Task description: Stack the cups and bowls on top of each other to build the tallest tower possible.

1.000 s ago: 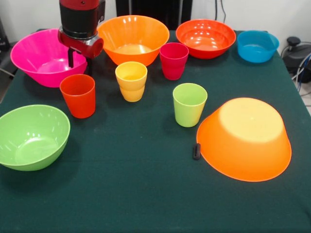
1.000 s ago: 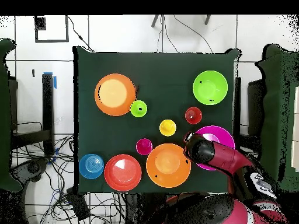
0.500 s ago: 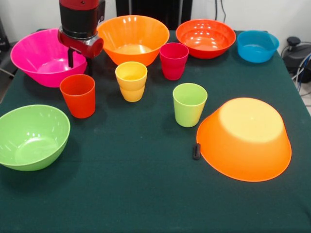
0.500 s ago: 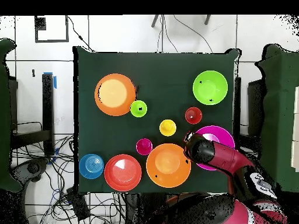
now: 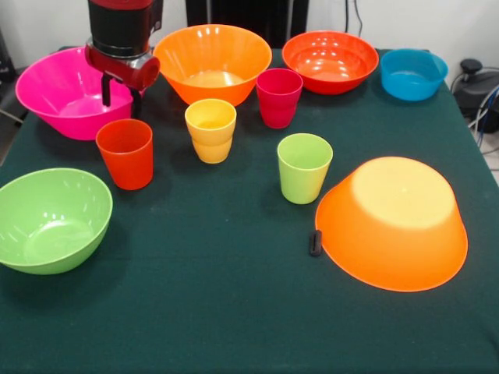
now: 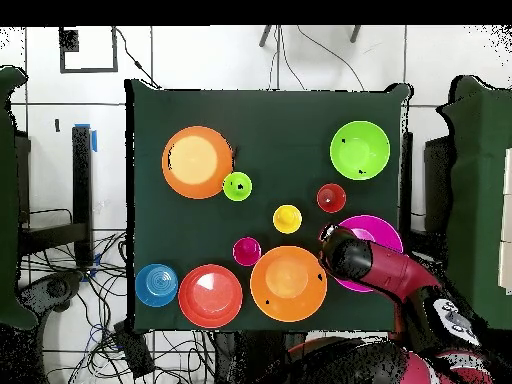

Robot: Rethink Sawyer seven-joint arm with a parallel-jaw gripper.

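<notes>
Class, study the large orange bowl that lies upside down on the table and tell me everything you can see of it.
The upside-down orange bowl is large, round, glossy and looks like smooth plastic. It rests rim down on the dark green table, its flat base facing up and paler than the flared sides. It sits near one corner, apart from the other bowls, with the lime green cup close beside it but not touching. A small black object lies against its rim. Nothing is stacked on it.

We see a dark green table cover (image 5: 234,312), white tiled floor (image 6: 250,60) with tangled cables (image 6: 70,270), white wall (image 5: 437,23) behind
</notes>
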